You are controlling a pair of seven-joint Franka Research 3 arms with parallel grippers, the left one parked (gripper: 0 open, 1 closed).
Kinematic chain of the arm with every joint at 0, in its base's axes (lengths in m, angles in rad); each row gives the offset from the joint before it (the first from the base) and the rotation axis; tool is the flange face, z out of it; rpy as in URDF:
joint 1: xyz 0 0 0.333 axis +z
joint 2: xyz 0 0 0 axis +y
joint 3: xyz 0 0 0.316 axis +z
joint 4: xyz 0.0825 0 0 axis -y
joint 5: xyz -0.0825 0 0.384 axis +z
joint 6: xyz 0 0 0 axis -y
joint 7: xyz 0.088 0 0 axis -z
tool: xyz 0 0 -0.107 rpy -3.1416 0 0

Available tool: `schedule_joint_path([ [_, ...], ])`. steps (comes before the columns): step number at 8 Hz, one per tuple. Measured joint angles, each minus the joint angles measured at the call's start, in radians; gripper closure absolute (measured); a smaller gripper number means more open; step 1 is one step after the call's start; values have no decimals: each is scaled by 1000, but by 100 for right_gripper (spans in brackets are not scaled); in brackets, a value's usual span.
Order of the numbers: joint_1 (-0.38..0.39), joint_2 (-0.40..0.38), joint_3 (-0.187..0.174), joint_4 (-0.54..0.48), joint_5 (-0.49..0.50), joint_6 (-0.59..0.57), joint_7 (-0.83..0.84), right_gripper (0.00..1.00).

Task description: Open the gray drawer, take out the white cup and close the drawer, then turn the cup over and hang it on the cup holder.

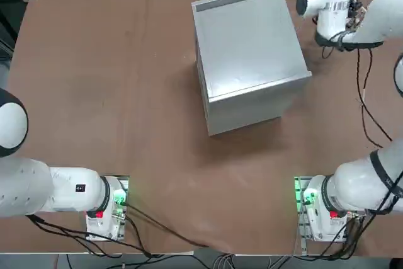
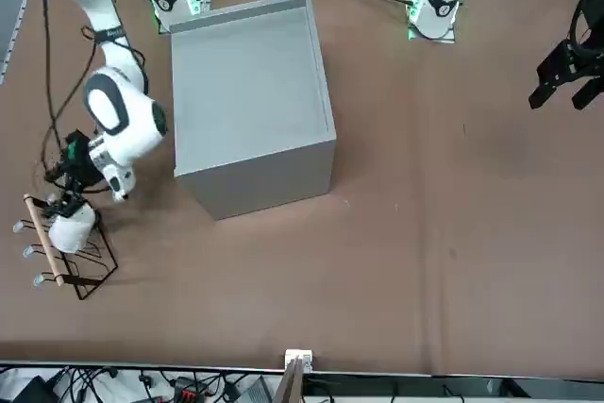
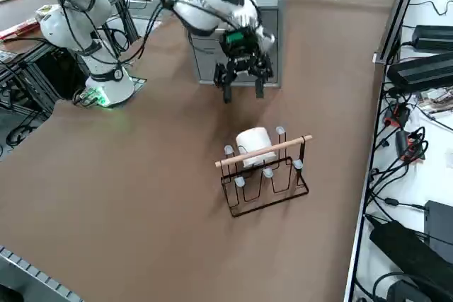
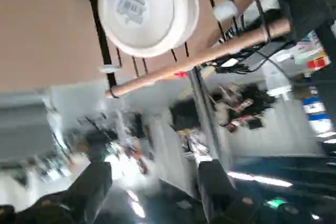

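The white cup (image 3: 256, 145) is at the cup holder (image 3: 265, 182), just beside the right gripper (image 3: 244, 95) and apart from it, lying beyond the fingertips in the right wrist view. Its round base, with a small printed label (image 4: 133, 6) on it, is turned toward the wrist camera, and its side is close by the holder's light wooden bar (image 3: 263, 152). It seems to be hanging on the rack, though the handle is hard to make out and I can't tell which peg bears it. The holder stands on the brown table (image 1: 157, 218), its dark wires and white-tipped pegs showing around the cup. The big gray box (image 1: 252, 48) stands on the table well apart from the holder, its top shut; its sides look flush in the front view, so the drawer appears closed, and its inside is hidden. The right gripper is open, its two fingers spread wide, holding nothing.
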Motion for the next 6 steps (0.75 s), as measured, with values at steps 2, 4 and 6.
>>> schedule_joint_path([
  [2,-22,-109,1,8,220,35,-4,0],
  [4,-31,-189,-1,33,495,24,-21,0],
  [6,-33,-275,-49,48,755,-22,-20,0],
])
